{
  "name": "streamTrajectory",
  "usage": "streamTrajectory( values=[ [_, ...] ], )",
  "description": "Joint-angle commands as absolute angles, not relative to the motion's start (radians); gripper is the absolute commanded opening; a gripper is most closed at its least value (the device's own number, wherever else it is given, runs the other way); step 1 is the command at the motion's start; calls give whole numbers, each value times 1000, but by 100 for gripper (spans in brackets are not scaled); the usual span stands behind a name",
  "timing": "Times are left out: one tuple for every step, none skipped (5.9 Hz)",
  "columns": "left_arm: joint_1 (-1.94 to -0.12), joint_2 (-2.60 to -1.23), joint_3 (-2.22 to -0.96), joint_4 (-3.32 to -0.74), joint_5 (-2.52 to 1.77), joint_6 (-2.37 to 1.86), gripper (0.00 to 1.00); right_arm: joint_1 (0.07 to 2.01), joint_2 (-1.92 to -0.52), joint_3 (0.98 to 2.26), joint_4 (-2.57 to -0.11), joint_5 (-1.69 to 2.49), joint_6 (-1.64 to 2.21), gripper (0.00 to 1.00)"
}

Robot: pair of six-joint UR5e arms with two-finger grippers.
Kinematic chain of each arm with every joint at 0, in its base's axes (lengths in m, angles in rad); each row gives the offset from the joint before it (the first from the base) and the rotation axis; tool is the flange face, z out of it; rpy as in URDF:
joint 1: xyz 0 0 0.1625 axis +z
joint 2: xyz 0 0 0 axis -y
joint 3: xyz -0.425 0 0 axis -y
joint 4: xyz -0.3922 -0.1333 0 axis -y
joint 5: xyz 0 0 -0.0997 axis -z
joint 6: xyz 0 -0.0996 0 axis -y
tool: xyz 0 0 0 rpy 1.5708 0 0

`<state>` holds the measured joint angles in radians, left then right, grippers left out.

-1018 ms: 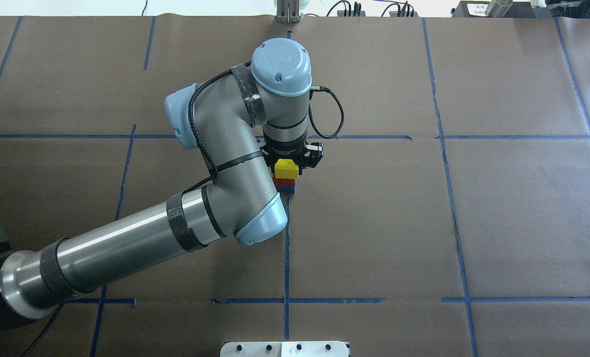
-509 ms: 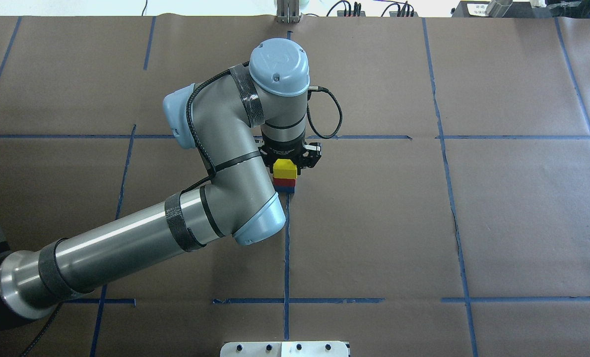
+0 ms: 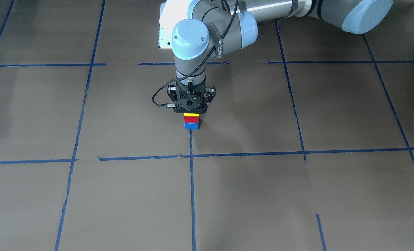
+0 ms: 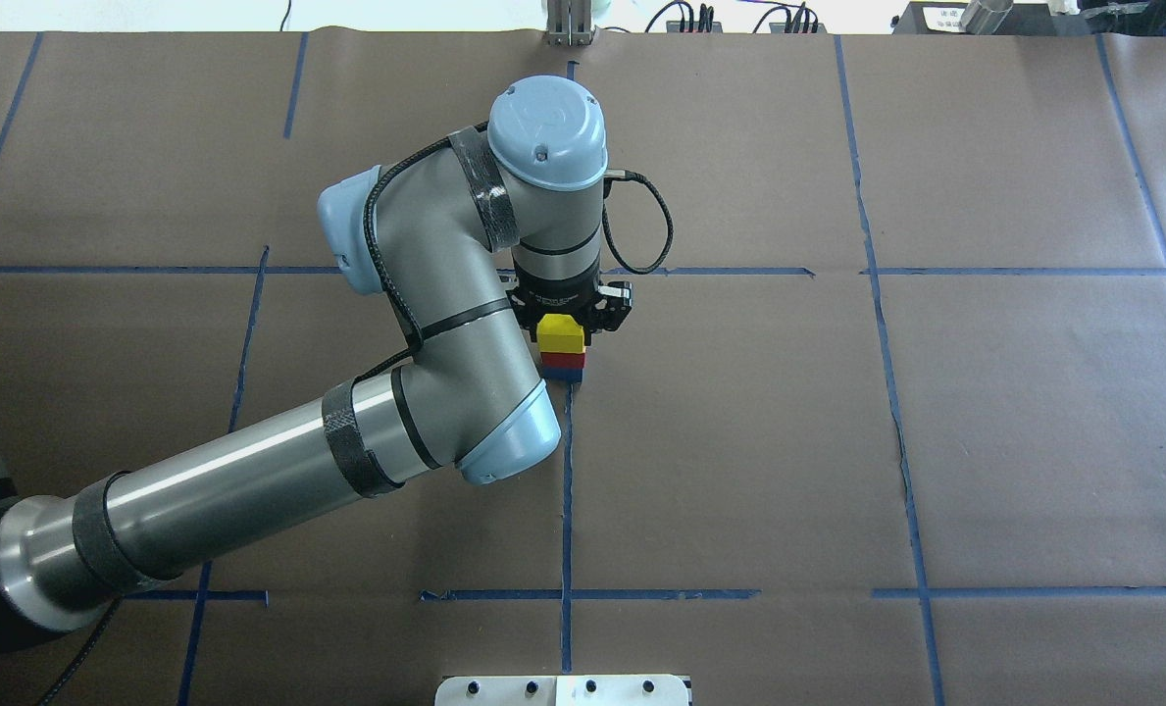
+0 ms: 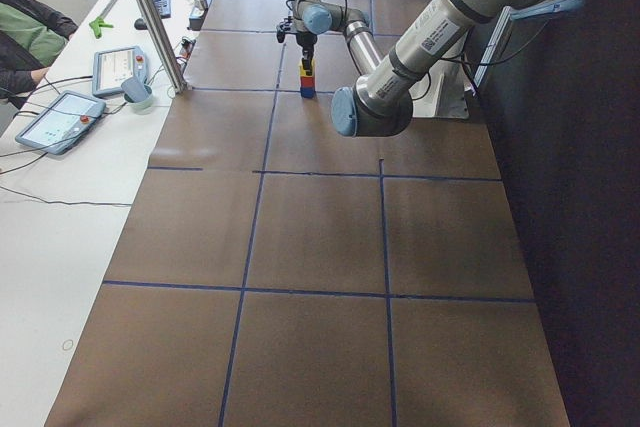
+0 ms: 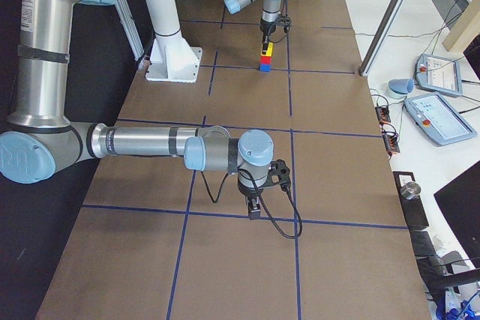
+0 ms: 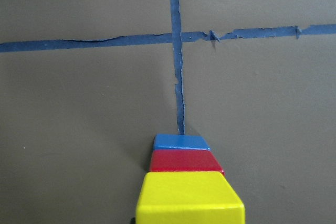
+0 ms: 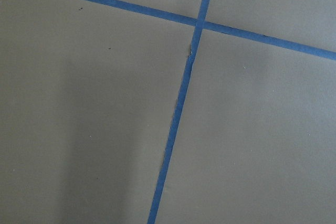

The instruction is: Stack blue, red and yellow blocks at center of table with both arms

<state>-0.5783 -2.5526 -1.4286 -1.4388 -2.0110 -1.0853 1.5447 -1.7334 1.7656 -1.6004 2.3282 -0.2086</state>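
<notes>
Yellow block sits atop red block, itself on blue block, on a tape line near the middle of the desk; left claw clenched around the yellow block from above; right claw hangs low, well apart; released or clenched, cannot tell.

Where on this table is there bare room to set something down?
Bare: the table squares right of the stack in the overhead view, bounded by blue tape. Crowded: the centre, where the left gripper is over the yellow block, and the side under the left arm. The right gripper hangs over the right end.
</notes>
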Motion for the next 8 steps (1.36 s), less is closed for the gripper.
streamTrajectory(
  values=[
    [-577, -2553, -1431, -1443, -2011, -1075, 74, 1545, -1733, 1766, -1601, 2327, -209, 100],
    [-577, -2534, -1431, -1491, -2011, -1078, 92, 1545, -1733, 1766, -1601, 2329, -209, 100],
    [-578, -2525, -1436, -1512, -2010, -1083, 100, 1545, -1733, 1766, -1601, 2329, -209, 100],
    [-589, -2523, -1474, -1508, -2010, -1083, 100, 1545, -1733, 1766, -1601, 2327, -209, 100],
    [-619, -2523, -1535, -1488, -2017, -1078, 100, 1545, -1733, 1766, -1601, 2327, -209, 100],
    [-653, -2522, -1589, -1441, -2019, -1068, 100, 1545, -1733, 1766, -1600, 2327, -209, 100],
    [-672, -2443, -1664, -1430, -2019, -1022, 100, 1545, -1733, 1764, -1600, 2327, -209, 100],
    [-702, -2296, -1774, -1430, -2019, -897, 100, 1545, -1733, 1766, -1600, 2327, -210, 100]
  ],
)
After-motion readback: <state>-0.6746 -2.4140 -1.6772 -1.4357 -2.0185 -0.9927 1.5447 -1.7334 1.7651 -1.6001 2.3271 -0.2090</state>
